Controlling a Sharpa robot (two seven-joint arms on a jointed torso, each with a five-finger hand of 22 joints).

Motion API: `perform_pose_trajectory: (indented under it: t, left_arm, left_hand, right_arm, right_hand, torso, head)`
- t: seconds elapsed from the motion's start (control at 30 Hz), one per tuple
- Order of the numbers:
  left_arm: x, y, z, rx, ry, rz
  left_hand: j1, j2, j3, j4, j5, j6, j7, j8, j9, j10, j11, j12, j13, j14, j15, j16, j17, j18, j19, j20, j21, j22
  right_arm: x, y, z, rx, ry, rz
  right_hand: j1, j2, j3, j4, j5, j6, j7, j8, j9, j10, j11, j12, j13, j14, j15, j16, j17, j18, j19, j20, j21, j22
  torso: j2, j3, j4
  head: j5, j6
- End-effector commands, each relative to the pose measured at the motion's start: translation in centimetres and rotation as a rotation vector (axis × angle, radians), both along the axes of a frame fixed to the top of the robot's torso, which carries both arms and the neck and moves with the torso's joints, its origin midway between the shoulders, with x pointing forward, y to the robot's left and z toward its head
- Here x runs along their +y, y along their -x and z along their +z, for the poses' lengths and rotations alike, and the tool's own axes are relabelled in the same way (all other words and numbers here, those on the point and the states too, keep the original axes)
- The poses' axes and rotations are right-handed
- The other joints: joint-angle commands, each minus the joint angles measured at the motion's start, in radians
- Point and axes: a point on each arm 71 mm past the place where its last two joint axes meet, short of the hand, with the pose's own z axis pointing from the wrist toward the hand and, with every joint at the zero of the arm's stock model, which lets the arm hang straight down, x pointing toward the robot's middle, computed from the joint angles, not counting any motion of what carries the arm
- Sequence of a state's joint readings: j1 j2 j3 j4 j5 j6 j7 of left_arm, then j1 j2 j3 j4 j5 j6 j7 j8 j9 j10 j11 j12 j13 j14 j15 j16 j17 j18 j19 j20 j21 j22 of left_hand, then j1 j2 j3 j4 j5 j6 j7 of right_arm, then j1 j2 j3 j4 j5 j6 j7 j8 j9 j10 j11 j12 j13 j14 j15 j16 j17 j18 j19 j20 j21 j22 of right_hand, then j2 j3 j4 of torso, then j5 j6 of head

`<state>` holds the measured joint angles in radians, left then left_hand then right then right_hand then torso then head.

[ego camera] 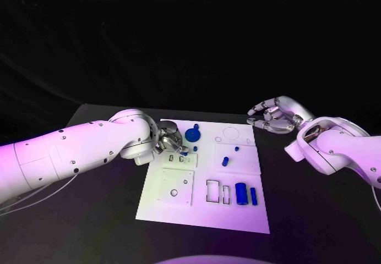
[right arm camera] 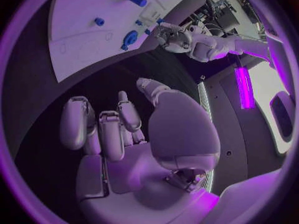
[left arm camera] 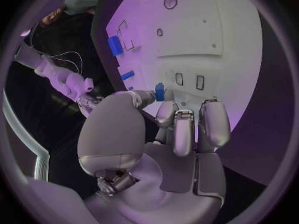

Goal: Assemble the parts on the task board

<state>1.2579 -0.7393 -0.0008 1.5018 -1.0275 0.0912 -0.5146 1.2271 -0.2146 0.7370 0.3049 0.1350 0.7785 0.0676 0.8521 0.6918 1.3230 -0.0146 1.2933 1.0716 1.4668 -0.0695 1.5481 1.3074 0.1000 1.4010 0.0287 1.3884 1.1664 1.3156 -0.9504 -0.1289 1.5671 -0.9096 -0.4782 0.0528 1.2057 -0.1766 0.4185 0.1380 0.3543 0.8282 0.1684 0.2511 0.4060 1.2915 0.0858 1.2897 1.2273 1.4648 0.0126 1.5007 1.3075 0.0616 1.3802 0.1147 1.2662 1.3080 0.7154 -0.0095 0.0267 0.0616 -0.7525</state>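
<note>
Your left hand (left arm camera: 163, 134) sits over the task board's (ego camera: 167, 201) upper left part, pinching a small blue part (left arm camera: 159, 91) between thumb and fingertips just above two small slots. Beyond those fingers lie more blue parts (ego camera: 240, 193). Your right hand (ego camera: 274, 116) hovers off the board's far right corner above the bench (ego camera: 317, 220), fingers curled, holding nothing.

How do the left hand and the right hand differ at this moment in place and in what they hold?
The left hand is over the task board, while the right hand hangs off its far right corner above the black table. The left hand pinches a small blue part; the right hand holds nothing, fingers loosely curled. Both are silver, on white arms.
</note>
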Motion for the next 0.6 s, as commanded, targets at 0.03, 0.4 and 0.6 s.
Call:
perform_pose_trajectory:
  t: [0.03,0.4,0.6]
  left_arm:
    - [0.0,0.0,0.2,-0.072,0.011,0.019]
    - [0.4,0.2,-1.4,-0.064,-0.037,0.008]
    - [0.5,0.2,-1.8,-0.055,-0.059,-0.003]
  left_hand:
    - [-0.011,-0.001,0.219,-0.211,0.007,0.014,-0.005,0.003,0.0,0.007,-0.001,0.005,0.001,0.094,-0.006,0.006,0.222,-0.02,0.006,0.0,0.006,0.002]
    - [-0.03,-0.012,0.228,-0.224,0.049,0.024,-0.009,0.004,0.004,0.013,-0.004,0.004,0.0,0.095,-0.01,0.008,0.226,-0.021,0.008,-0.002,0.008,0.005]
    - [-0.032,-0.013,0.228,-0.224,0.054,0.025,-0.009,0.004,0.004,0.014,-0.005,0.004,0.001,0.095,-0.01,0.008,0.226,-0.021,0.008,-0.002,0.008,0.006]
  right_arm:
    - [0.0,0.0,0.0,-0.008,-0.003,0.007]
    - [0.1,0.1,-0.1,-0.006,-0.004,0.008]
    - [0.0,0.1,-0.1,-0.006,-0.005,0.008]
  right_hand:
    - [0.002,-0.006,-0.001,0.005,0.005,-0.003,0.001,0.004,-0.001,-0.004,-0.003,-0.003,0.0,0.059,-0.005,-0.007,0.067,0.019,-0.006,-0.002,-0.004,0.006]
    - [0.002,-0.006,-0.001,0.005,0.005,-0.003,0.001,0.004,-0.001,-0.004,-0.003,-0.003,0.0,0.059,-0.005,-0.007,0.067,0.019,-0.006,-0.002,-0.004,0.006]
    - [0.002,-0.006,-0.001,0.005,0.005,-0.003,0.001,0.004,-0.001,-0.004,-0.003,-0.003,0.0,0.059,-0.005,-0.007,0.067,0.019,-0.006,-0.002,-0.004,0.006]
  torso:
    - [-0.001,0.0001,0.0013]
    - [0.002,-0.0001,-0.0039]
    - [0.001,0.001,-0.0036]
  head:
    - [0.002,-0.003]
    - [0.007,-0.002]
    - [0.006,-0.004]
